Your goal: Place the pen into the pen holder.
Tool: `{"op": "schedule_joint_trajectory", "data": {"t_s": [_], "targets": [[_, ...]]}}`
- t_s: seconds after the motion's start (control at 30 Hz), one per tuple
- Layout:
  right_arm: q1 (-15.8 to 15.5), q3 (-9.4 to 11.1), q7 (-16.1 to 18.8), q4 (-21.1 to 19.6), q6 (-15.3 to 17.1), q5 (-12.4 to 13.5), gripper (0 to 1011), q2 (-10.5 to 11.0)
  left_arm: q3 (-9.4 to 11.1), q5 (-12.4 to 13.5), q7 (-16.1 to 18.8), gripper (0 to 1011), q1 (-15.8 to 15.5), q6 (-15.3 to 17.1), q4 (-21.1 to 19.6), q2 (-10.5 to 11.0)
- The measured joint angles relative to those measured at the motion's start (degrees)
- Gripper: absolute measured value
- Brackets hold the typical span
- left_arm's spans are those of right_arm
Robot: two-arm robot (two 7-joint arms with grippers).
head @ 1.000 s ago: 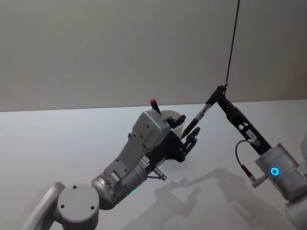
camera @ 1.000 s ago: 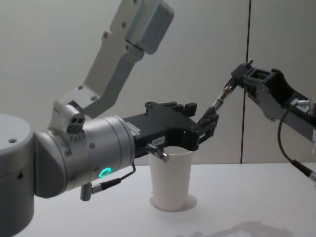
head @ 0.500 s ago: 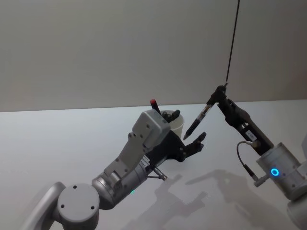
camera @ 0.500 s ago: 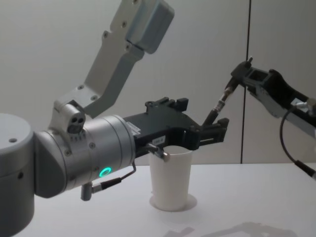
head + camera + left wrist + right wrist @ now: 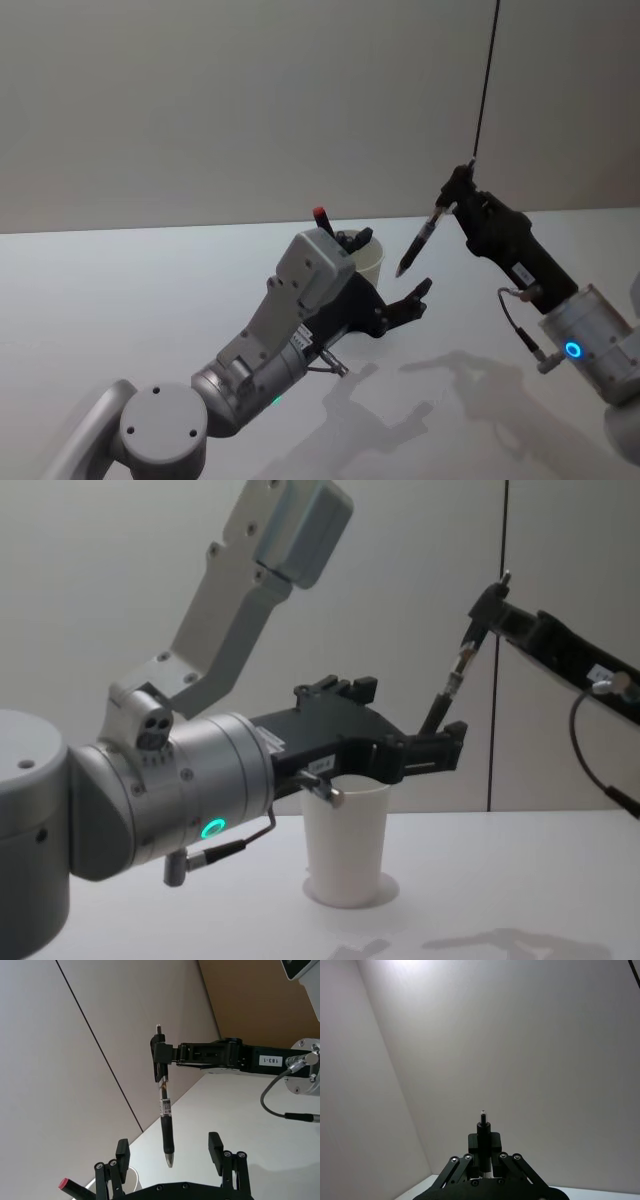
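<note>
Both arms wear smooth silver-grey shells with round joint caps; a green ring glows on the left forearm, a blue ring on the right. The left gripper (image 5: 428, 752) and right gripper (image 5: 452, 190) are black, screw-studded, with grey cables and a white label reading 183-1

Soft, even, rather dim indoor light fills the head and chest views; the matte white table (image 5: 120, 290) shows no glare. Grey, soft-edged arm shadows (image 5: 440, 375) fall toward the robot, so light comes from above and ahead. A bright patch (image 5: 412, 965) washes out the pale wall in the right wrist view. Focus is sharp throughout, with no visible motion blur.
</note>
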Motion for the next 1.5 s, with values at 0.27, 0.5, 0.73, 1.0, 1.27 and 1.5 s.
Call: {"op": "schedule_joint_trajectory", "data": {"t_s": [0.27, 0.5, 0.73, 1.0, 1.27, 1.5], "targets": [[1.44, 0.08, -0.30, 1.34, -3.14, -3.81, 122, -0.09, 0.00, 0.00, 0.00, 1000, 0.00, 0.01, 0.00, 0.00], [3.14, 0.27, 0.07, 3.34, -5.69, -5.83, 122, -0.36, 0.00, 0.00, 0.00, 1000, 0.00, 0.01, 0.00, 0.00], [4.91, 0.42, 1.45, 6.18, -7.71, -6.03, 122, -0.87, 0.00, 0.00, 0.00, 1000, 0.00, 0.01, 0.00, 0.00], [7.19, 0.44, 4.41, 10.50, -9.47, -4.85, 122, -1.69, 0.00, 0.00, 0.00, 1000, 0.00, 0.01, 0.00, 0.00], [10.28, 0.24, 8.23, 16.24, -10.79, -3.88, 122, -2.76, 0.00, 0.00, 0.00, 1000, 0.00, 0.01, 0.00, 0.00], [12.62, -0.03, 10.49, 20.36, -11.51, -3.52, 122, -3.63, 0.00, 0.00, 0.00, 1000, 0.00, 0.01, 0.00, 0.00]]}}
